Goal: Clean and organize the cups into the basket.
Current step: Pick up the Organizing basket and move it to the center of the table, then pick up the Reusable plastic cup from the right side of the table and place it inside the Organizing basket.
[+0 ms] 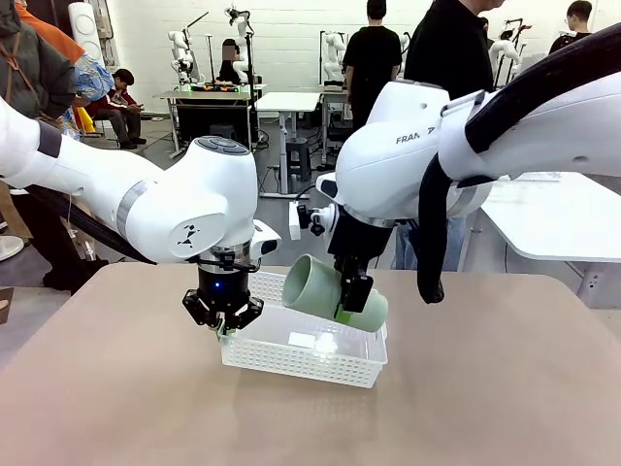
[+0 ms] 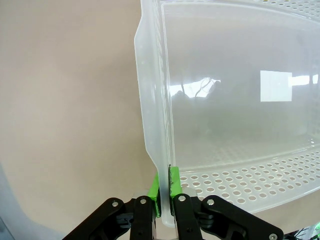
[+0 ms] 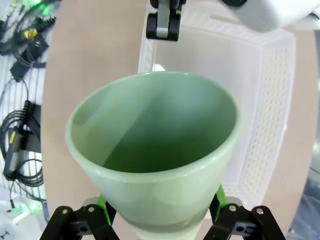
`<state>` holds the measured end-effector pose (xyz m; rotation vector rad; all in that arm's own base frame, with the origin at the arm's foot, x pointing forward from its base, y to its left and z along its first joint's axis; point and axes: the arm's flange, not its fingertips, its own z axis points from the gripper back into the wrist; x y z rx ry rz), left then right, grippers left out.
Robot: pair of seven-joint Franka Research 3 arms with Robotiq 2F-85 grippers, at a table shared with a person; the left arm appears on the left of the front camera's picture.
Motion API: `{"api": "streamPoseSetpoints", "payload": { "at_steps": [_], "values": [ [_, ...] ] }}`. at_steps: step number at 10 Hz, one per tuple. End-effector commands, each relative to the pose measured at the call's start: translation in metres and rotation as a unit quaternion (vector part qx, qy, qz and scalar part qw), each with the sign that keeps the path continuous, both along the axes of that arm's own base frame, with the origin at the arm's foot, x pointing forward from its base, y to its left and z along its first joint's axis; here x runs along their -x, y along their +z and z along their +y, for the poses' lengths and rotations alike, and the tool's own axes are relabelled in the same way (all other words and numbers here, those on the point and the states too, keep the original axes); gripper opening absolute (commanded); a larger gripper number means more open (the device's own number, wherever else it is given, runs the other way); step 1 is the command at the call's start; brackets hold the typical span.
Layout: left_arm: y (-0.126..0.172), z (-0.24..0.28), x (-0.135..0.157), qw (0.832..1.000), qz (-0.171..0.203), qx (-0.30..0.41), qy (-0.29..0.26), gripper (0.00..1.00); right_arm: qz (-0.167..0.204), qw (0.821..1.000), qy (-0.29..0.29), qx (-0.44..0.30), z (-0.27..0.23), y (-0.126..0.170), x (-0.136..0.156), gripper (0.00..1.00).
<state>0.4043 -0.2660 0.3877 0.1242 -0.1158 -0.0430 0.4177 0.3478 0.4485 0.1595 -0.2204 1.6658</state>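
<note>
Left jaws, closed: the green pads (image 2: 173, 181) pinch the thin end wall of the white basket (image 2: 150, 100) between them, from above. We see the same grip from the front, at the basket's (image 1: 301, 361) left end, with the basket down on the tan surface (image 1: 116, 388).

Right jaws, spread wide and gripping: one pad (image 3: 218, 197) lies on each side of the lower body of the mint green cup (image 3: 155, 130). The cup (image 1: 325, 286) is tilted far over, almost on its side. Its mouth faces the left arm and its base points right. It hangs in the air over the far right part of the basket, clear of the floor. Whether its base brushes the far rim, we cannot tell.

Step in hand, as we judge it: laying the cup in the basket. We would lower it slowly, with its base kept inside the far perforated wall (image 3: 275, 100) so that nothing catches on the rim. We would bring it down on its side and open the right jaws only once it rests on the basket floor, since a round cup let go early may roll. The left grip should hold firm throughout, so that the light basket neither slides nor tips when the cup touches it.
</note>
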Motion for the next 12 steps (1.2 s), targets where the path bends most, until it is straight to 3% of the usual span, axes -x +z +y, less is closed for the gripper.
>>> {"api": "streamPoseSetpoints", "payload": {
  "at_steps": [1, 12],
  "values": [
    [-0.001, 0.003, 0.003, 1.000, -0.005, -0.002, -0.004, 0.00, 0.018, 1.000, 0.003, -0.018, 0.002, -0.008, -0.011, 0.85],
    [-0.001, 0.003, 0.003, 1.000, -0.005, -0.002, -0.004, 0.00, 0.061, 0.998, -0.020, -0.023, -0.015, -0.063, -0.043, 0.85]
  ]
}}
